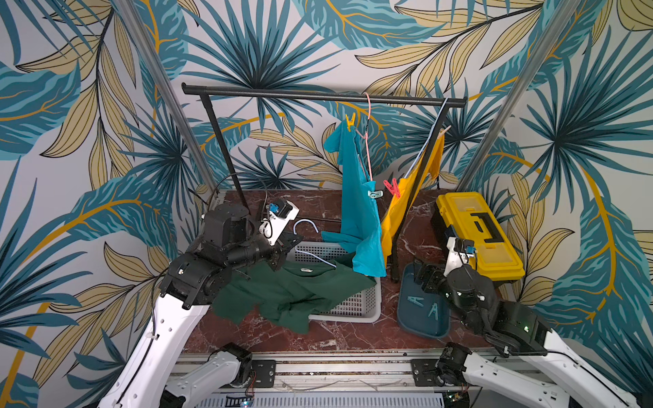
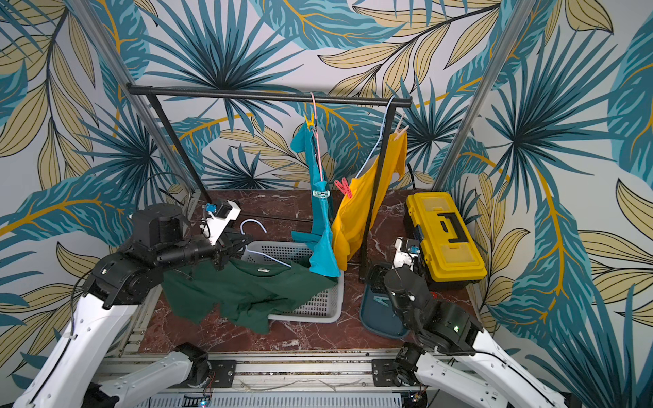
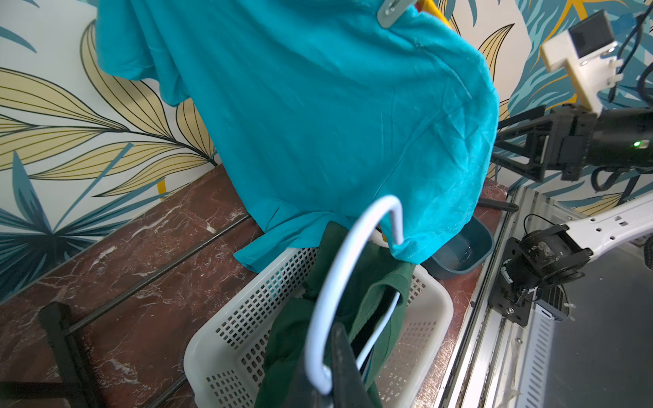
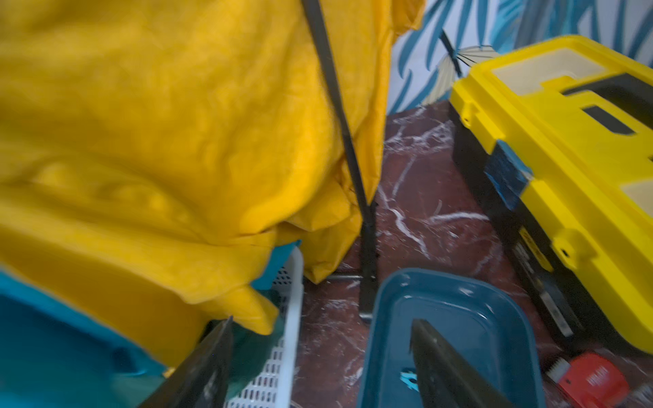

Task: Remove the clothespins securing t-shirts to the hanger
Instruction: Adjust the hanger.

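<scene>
Nearest, a metal beam (image 1: 353,367) carries both arm bases. From there the left arm (image 1: 166,328) slants its white forearm up from the lower corner, bends sharply at the elbow and stretches its wrist level across to the edge of the basket (image 1: 360,307). The left fingers (image 3: 344,356) are pressed together on the hook of the white hanger (image 3: 316,335). This hanger runs down into the neck of the green shirt (image 1: 282,293), which lies draped over the basket and onto the worktop (image 1: 318,335).

Opposite, the right arm (image 1: 512,325) is folded low beside the toolbox (image 1: 477,236), with its wrist aimed toward the back wall. The right fingers (image 4: 208,364) are spread wide with nothing between them, above the far end of the tray (image 1: 420,326). In the tray lie two teal pins (image 1: 415,301), apart from each other.

On the rack (image 1: 282,93) the turquoise shirt (image 1: 357,212) hangs tilted from a pink hanger (image 1: 368,141). A yellow pin (image 1: 350,121) clips its upper shoulder and a pale teal pin (image 1: 375,193) clips the lower one. Just beside it hangs the yellow shirt (image 1: 394,219), with a red pin (image 1: 391,187) on its lower shoulder and a peach pin (image 1: 444,131) on the upper one, close to the rack's post.
</scene>
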Robot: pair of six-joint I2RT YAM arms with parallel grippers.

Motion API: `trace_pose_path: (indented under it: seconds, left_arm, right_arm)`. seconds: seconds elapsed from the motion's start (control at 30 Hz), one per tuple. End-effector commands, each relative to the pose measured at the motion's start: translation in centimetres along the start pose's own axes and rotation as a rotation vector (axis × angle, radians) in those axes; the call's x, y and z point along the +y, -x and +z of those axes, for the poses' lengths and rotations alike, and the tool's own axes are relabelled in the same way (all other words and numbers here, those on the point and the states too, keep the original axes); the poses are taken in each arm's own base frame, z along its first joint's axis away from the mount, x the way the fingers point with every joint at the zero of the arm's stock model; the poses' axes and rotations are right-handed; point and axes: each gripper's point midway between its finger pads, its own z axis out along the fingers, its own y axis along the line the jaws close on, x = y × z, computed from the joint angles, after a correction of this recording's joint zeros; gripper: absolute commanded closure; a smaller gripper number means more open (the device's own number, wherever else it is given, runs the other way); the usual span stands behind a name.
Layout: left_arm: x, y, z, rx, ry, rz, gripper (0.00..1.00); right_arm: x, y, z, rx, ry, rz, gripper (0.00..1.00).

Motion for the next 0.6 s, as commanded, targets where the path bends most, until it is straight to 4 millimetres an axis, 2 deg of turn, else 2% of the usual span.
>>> trace_pose_path:
  seconds: [0.0,0.13,0.23,0.33,0.47,0.57]
  left_arm:
    - [0.0,2.2,-1.3,-0.076,0.025,0.012,1.0]
    - [-0.6,2.0,-1.1,-0.075,-0.013,0.017,1.0]
    - [-0.6,2.1,-0.8,-0.07,-0.026,-0.001,1.0]
    - [-0.5,2.1,-0.8,-0.068,-0.018,-0.004,1.0]
    - [-0.5,2.3,-0.8,-0.078,-0.018,0.0,1.0]
    - [-0.7,2.6,-1.0,-0.086,-0.028,0.004,1.0]
  right_arm:
    - [4.0,3.3,-1.8,-0.056,0.2,-0.076,0.21]
    - [6.7,6.0,-2.8,-0.069,0.291,-0.13,0.2]
    - [10.1,7.9,-3.9,-0.048,0.411,-0.179,0.2]
    - [14.3,9.0,-5.1,-0.044,0.602,-0.197,0.2]
    - [18.8,8.4,-5.3,0.027,0.786,-0.202,0.2]
    - [22.3,6.3,-4.8,0.119,0.929,-0.205,0.2]
